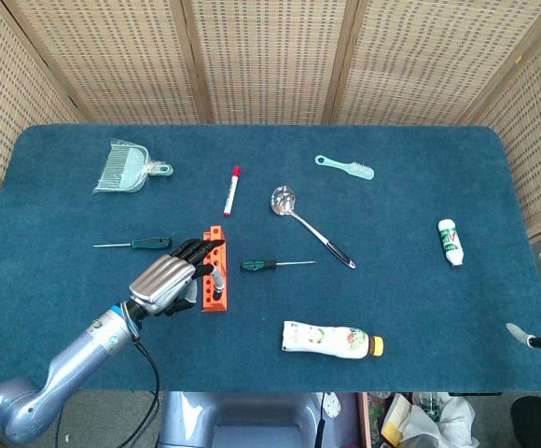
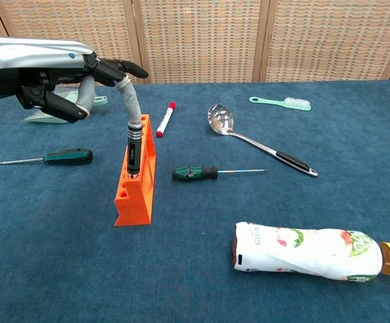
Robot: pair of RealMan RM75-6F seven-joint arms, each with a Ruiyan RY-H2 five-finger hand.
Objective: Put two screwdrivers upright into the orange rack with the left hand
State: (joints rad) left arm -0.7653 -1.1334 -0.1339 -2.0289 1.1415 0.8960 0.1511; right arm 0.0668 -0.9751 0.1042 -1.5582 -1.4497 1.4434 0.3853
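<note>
Currently | left hand [image 2: 60, 77] above orange rack [image 2: 136, 185], fingers spread, one fingertip [image 2: 133, 116] touching top of upright black-handled driver [image 2: 134, 148] | holds nothing | green screwdriver [image 2: 54, 158] lies flat just left, shaft pointing left; second green screwdriver [image 2: 205, 173] right of rack | right hand at right edge of view

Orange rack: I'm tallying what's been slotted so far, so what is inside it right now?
One black-handled tool stands upright in the orange rack, the left hand touching its top with a fingertip. Its lower end is hidden inside the rack. Both green-handled screwdrivers lie on the table.
</note>
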